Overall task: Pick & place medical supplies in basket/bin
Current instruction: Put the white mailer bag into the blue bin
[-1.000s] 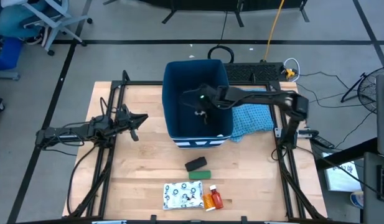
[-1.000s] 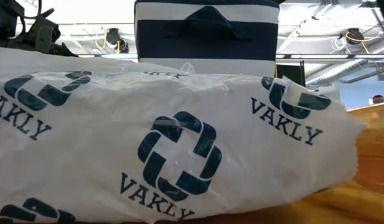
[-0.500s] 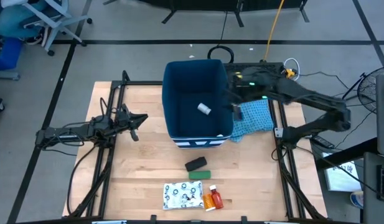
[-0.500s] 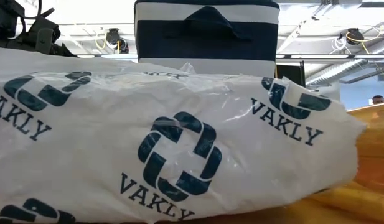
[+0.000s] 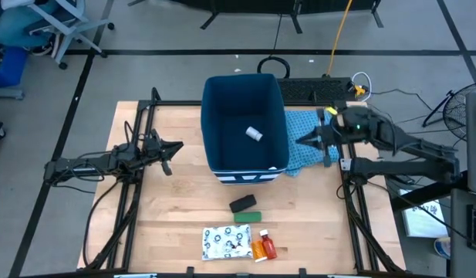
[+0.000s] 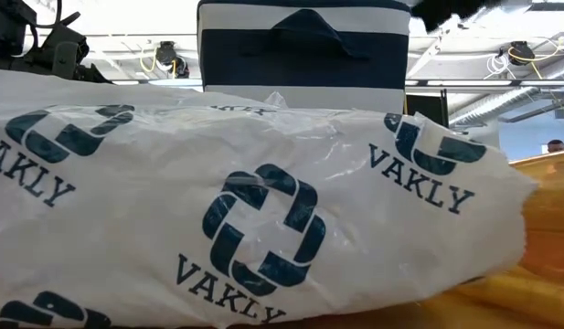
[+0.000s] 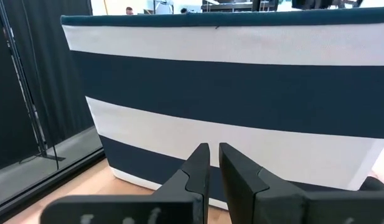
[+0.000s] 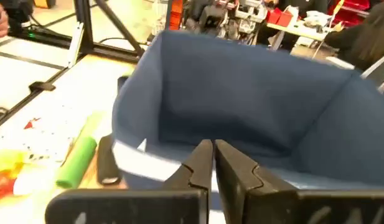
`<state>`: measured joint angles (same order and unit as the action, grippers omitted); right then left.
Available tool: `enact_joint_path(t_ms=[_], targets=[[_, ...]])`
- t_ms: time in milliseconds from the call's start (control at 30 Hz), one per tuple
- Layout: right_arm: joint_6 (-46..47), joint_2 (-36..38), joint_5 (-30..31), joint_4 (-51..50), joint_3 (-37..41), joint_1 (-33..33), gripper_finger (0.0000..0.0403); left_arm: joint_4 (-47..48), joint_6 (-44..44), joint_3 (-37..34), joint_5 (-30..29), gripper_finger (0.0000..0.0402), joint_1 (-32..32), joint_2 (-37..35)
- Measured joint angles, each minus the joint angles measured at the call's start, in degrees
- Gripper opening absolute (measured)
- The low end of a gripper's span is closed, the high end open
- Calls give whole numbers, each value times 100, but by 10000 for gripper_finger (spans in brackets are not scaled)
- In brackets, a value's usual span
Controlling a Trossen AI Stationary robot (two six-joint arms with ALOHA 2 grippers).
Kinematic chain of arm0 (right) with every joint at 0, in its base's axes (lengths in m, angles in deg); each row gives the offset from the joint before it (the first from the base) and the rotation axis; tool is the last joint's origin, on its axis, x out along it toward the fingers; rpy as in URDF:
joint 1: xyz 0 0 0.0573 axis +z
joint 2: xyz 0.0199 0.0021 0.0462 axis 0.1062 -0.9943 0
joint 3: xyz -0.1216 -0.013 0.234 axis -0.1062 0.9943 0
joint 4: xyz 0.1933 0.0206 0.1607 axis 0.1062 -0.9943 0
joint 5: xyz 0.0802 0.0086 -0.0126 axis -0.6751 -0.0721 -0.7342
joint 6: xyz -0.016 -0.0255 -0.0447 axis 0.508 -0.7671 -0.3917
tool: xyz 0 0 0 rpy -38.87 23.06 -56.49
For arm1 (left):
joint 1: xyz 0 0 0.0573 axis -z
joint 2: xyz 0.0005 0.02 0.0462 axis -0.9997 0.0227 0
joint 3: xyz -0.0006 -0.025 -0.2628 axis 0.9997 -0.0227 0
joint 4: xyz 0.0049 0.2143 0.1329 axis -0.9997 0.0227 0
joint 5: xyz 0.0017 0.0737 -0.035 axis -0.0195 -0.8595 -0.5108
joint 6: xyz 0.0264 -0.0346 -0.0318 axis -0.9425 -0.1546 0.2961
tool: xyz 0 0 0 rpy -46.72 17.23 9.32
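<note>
While both arms hang off to the sides, the scene reads so:
Bin [image 5: 222, 116]: deep, rectangular, dark blue fabric with white stripes, long axis running away from the tabletop's [image 5: 176, 216] front edge.
Bottle [image 5: 254, 134]: small, white, lying tilted on the bin's floor.
Black piece [image 5: 242, 204]: oblong, slanted, just behind the green roll [image 5: 247, 217].
Packet [image 5: 227, 242]: soft, patterned, flat near the front edge.
2 little bottles [image 5: 263, 248]: orange and red, beside the packet.
Left end effector [image 5: 170, 155]: narrow, empty, left of the bin.
Right end effector [image 5: 305, 140]: closed, empty, over the blue cloth [image 5: 315, 150].
</note>
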<state>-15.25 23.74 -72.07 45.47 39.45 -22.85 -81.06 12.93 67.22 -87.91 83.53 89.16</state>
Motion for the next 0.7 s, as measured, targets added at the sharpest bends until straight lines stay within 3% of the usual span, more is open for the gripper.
enact_joint_path(t_ms=[133, 233, 467, 700], targets=[[266, 677, -214, 725, 1138, -4, 2, 4, -1, 0, 0, 35, 0, 0], [624, 1124, -564, 1827, 2034, 2, 3, 1, -1, 0, -2, 35, 0, 0], [1235, 1564, -522, 4216, 3590, -3, 1, -17, 315, 0, 0, 35, 0, 0], [1041, 1574, -524, 4389, 3944, -7, 1, -22, 297, 0, -2, 35, 0, 0]])
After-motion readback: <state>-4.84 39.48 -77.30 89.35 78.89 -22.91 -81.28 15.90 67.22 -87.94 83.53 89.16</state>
